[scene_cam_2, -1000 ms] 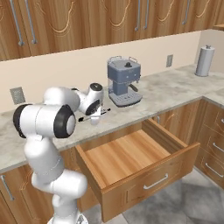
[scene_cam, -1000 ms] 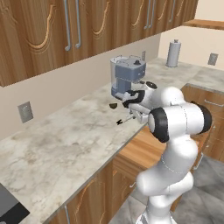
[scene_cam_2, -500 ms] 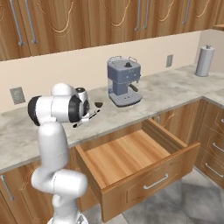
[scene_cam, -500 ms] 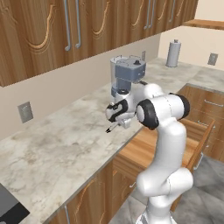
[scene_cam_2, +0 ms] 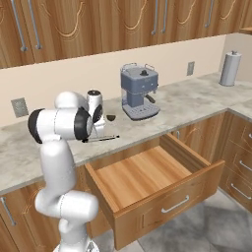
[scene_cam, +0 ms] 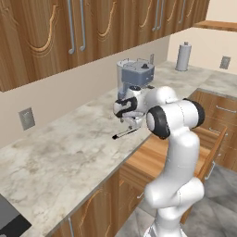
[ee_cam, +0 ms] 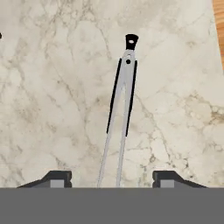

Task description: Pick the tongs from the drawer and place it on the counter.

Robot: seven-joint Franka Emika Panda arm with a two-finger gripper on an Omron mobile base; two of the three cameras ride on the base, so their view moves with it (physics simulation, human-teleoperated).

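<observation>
The tongs (ee_cam: 122,103) lie on the marbled counter (ee_cam: 52,87), black end pointing away from the hand. My gripper (ee_cam: 111,179) is open just above their near end. Its fingertips (ee_cam: 57,178) stand well apart, one on each side of the tongs and touching neither arm. From the base, the tongs (scene_cam: 125,134) (scene_cam_2: 101,139) rest near the counter's (scene_cam: 69,157) (scene_cam_2: 197,101) front edge, under the gripper (scene_cam: 132,124) (scene_cam_2: 98,132). The wooden drawer (scene_cam_2: 172,206) (scene_cam: 214,150) stands pulled out below the counter, its floor bare.
A blue-grey coffee machine (scene_cam: 135,76) (scene_cam_2: 139,91) stands on the counter just behind the gripper. A small dark lump (scene_cam_2: 111,117) lies beside it. A paper-towel roll (scene_cam_2: 230,69) stands far right. A black stovetop corner (scene_cam: 9,222) sits at far left.
The arm swung left along the counter carrying the tongs. The jaws then opened and let the tongs go onto the counter.
</observation>
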